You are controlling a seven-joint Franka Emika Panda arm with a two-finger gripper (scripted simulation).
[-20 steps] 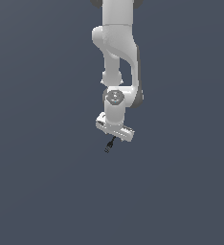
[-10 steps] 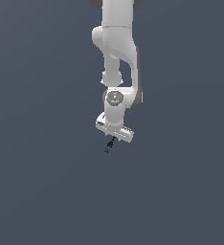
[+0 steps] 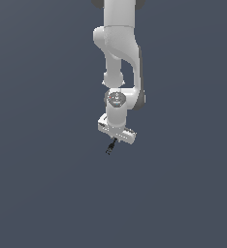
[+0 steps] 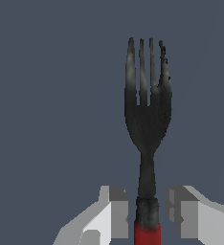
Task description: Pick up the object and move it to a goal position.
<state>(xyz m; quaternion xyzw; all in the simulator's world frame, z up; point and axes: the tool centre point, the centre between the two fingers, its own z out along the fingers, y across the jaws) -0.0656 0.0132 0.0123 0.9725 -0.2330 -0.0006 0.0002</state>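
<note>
The fork (image 4: 147,119) sits between the jaws of the gripper (image 4: 147,213), tines pointing away, red handle nearest the wrist. The fingers (image 4: 115,210) flank its neck with small gaps visible, so I cannot tell whether they grip. It looks light, stiff and slim; the neck suits a hold.

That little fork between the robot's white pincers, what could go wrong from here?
The fork stands between the end effector fingers near its red handle part, and slim gaps show at both sides, so a firm clamp is not certain; it might slip or tilt. Its long tined end sticks far out, so it could swing when moved. In the exterior view it is tiny, so such a slip would be hard to see.
</note>
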